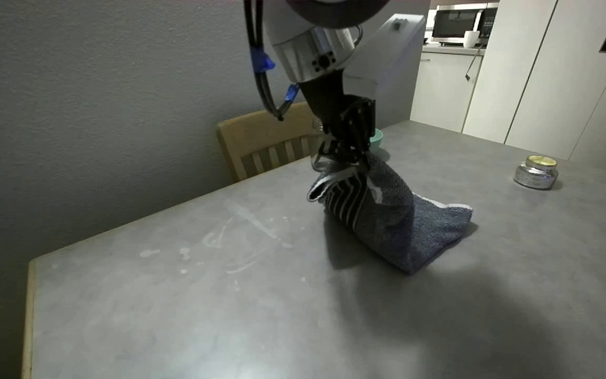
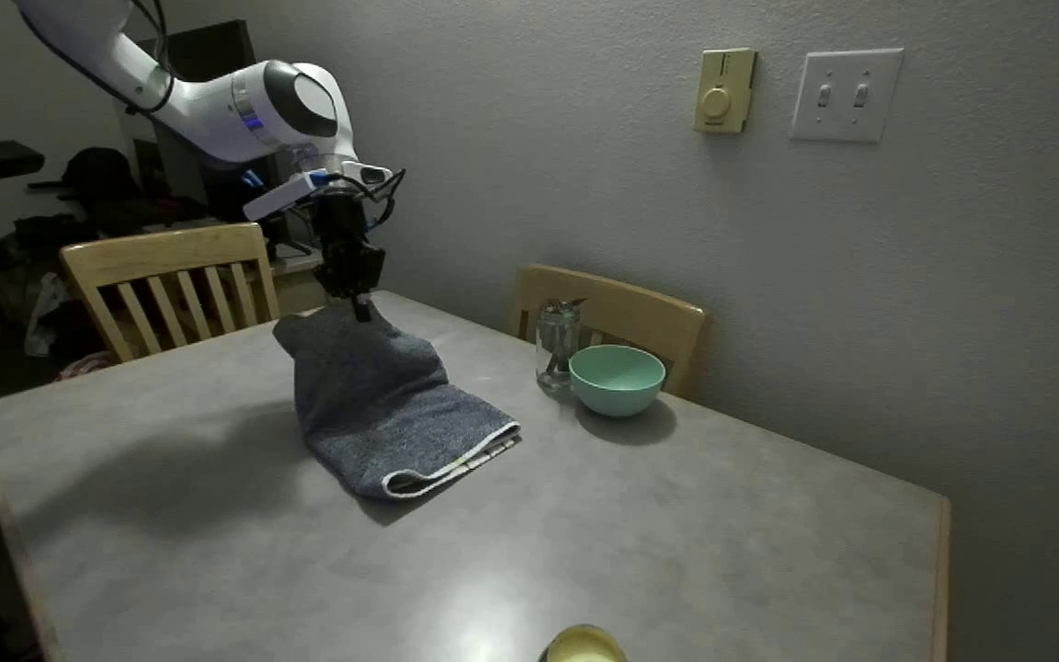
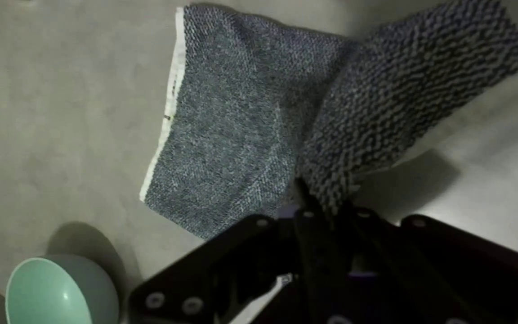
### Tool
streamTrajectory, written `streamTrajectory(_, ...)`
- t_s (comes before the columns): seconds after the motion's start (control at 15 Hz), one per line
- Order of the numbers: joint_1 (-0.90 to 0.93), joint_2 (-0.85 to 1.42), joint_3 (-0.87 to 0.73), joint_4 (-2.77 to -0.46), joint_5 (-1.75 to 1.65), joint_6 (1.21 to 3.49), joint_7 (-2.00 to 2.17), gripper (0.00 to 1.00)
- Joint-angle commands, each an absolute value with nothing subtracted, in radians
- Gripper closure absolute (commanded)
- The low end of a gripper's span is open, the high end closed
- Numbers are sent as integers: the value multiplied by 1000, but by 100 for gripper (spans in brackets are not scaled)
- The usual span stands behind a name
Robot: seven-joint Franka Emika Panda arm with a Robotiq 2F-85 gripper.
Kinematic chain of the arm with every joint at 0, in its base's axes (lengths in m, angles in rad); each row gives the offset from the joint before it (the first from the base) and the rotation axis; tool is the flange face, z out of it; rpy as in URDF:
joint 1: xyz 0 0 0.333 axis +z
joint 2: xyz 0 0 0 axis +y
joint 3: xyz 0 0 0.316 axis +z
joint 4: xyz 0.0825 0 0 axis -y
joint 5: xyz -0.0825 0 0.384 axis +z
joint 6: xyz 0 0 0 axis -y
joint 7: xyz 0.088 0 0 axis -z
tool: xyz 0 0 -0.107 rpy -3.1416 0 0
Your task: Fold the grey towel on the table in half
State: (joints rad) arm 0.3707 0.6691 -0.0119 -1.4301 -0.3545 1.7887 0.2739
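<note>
in an exterior view: gripper (image 1: 362, 164) points down over the table (image 1: 177, 316), jaws narrow, pinching the raised end of the grey towel (image 1: 392, 218). that end is up off the tabletop, white-striped side showing below the grip, pale trim curled in a loop just beside the fingers. lower part rests on the table, its far end running out to the right. small silver jar (image 1: 535, 176), yellow top, sits well apart from the cloth. green bowl (image 1: 376, 139) mostly hidden behind the gripper. wooden chair (image 1: 263, 129) at the edge by the grey wall (image 1: 124, 105). far back: microwave (image 1: 458, 25), white cup (image 1: 471, 39) in front of it, white cabinets (image 1: 529, 79).

in an exterior view with the light switch plate (image 2: 847, 96) and beige dial box (image 2: 724, 90) on the wall: white arm (image 2: 217, 119) reaches in from upper left, gripper tips on the towel's lifted end. rest of towel slopes down and lies on the table, near edge layered, pale trim curling round at one corner. bowl upright, just beside a glass jar (image 2: 555, 349), contents unclear; both apart from towel. second chair (image 2: 171, 244) at the left. silver jar cut off at bottom.

wrist view: gripper comes in from the bottom, fingers close together with cloth gathered at the tips; exact contact dark and blurry. flat part of towel upper middle, pale edge on its left; raised part nearer the camera, toward upper right. bowl lower left, cut off by the frame, apart from towel.
</note>
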Motion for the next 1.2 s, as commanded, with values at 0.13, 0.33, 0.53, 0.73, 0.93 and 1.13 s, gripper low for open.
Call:
streamTrajectory(0.13, 302, 576, -49, -1626, -446, 1909, 333, 98)
streamTrajectory(0.33, 271, 587, -60, -1658, -461, 1956, 343, 98)
streamTrajectory(0.53, 254, 598, -63, -1679, -458, 1994, 346, 98)
streamTrajectory(0.73, 251, 607, -65, -1691, -458, 2006, 352, 98)
streamTrajectory(0.93, 257, 606, -73, -1705, -467, 2000, 373, 66)
streamTrajectory(1.13, 265, 602, -84, -1717, -496, 1987, 396, 51)
